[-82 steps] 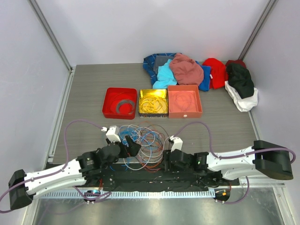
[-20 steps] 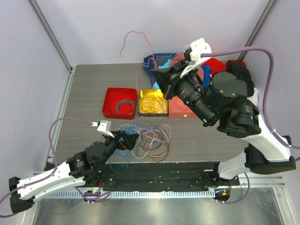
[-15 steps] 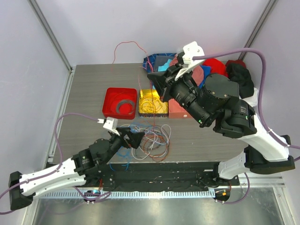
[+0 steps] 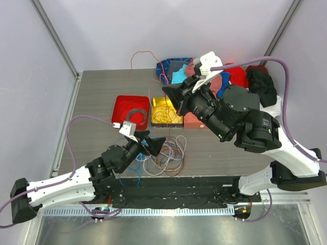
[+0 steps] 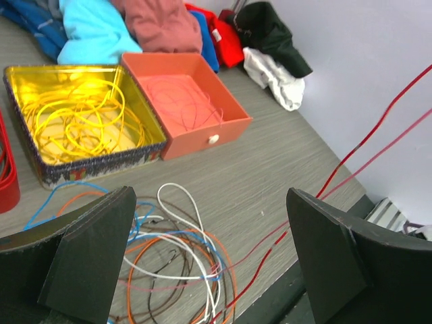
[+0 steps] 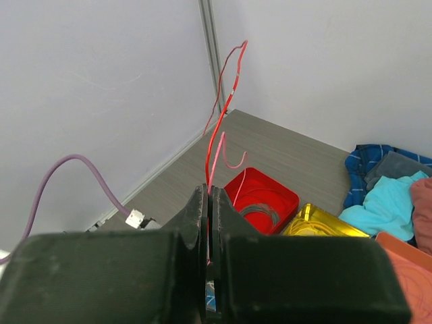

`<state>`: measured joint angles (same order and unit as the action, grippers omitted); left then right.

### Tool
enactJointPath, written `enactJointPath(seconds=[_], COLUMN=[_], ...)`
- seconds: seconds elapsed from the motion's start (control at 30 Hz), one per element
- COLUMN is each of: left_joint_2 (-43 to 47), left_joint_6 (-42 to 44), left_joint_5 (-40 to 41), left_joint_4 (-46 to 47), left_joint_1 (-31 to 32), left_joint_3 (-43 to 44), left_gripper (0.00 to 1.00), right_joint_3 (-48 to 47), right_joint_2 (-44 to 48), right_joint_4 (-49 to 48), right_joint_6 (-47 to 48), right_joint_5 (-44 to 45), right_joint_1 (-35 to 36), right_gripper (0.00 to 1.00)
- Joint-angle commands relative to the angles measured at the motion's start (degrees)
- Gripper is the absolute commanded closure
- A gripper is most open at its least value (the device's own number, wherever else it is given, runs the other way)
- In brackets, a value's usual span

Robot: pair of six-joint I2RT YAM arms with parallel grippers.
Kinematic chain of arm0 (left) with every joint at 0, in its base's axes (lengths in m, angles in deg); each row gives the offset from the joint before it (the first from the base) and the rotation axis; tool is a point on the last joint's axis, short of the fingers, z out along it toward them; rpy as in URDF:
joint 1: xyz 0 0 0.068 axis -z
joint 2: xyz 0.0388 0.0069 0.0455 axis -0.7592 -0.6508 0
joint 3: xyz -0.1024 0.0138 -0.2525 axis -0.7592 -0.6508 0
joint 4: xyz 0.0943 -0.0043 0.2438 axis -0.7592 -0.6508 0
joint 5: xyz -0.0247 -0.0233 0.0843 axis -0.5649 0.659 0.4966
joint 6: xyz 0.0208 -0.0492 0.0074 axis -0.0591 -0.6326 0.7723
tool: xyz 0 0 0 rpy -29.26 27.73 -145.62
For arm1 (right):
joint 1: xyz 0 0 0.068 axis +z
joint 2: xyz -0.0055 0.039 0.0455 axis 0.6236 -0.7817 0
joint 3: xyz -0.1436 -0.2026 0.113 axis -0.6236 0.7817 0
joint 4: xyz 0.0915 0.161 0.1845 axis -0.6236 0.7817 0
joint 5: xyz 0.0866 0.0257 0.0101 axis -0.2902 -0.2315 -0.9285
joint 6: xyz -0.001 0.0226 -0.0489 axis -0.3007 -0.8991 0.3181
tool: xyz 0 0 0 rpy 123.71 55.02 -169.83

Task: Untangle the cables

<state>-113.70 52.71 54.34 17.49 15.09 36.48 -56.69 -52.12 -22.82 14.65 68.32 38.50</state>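
Clamping red cable (image 6: 214,138) aloft with right gripper (image 6: 209,202); hovering left gripper (image 5: 209,223), spread wide, over cables (image 4: 168,153) on worktop (image 4: 97,97).

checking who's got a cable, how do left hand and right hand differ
The left hand is open and empty; the right hand is shut on a red cable. The left hand sits low by the cable heap; the right hand is raised high above the table. Both are black.
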Motion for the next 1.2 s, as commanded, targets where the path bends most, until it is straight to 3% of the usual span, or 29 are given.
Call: enactJointPath(seconds=[0.0,0.27,0.53,0.77,0.83,0.93,1.07,1.13,1.17], left_joint_2=[1.6,5.4,0.4,-2.3,-2.8,-2.7,-1.5,-0.4,0.1], left_joint_6=[2.6,4.3,4.4,4.8,5.0,5.2,5.4,5.5,5.4], left_joint_5=[0.7,-0.6,-4.8,-4.0,-2.8,-0.7,1.1,1.7,1.9], left_joint_4=[5.1,5.1,6.4,7.6,7.2,6.5,5.7,5.2,4.3], left_joint_1=[0.1,0.1,0.1,0.1,0.1,0.1,0.1,0.1,0.1], left_joint_3=[3.8,6.4,9.1,9.2,9.3,9.2,8.5,8.1,8.0], left_gripper=[0.00,0.00,0.00,0.00,0.04,0.21,0.61,0.72,0.82], right_joint_3=[2.5,8.3,13.5,14.3,14.5,14.9,16.3,17.0,17.7], right_joint_2=[3.0,5.0,6.0,6.3,6.4,6.9,7.8,8.3,8.8], right_joint_4=[-2.3,-3.9,-5.9,-6.2,-6.3,-6.2,-6.3,-6.4,-6.6], right_joint_6=[-1.5,-3.8,-5.8,-6.3,-6.3,-6.6,-6.9,-7.3,-7.3], right_joint_5=[-0.7,-1.8,-2.4,-2.8,-2.8,-2.8,-2.7,-2.3,-2.2], right_joint_1=[0.1,0.1,0.1,0.1,0.1,0.1,0.1,0.0,0.1], right_gripper=[0.99,0.99,0.99,0.99,0.99,0.99,0.99,0.99,0.99])
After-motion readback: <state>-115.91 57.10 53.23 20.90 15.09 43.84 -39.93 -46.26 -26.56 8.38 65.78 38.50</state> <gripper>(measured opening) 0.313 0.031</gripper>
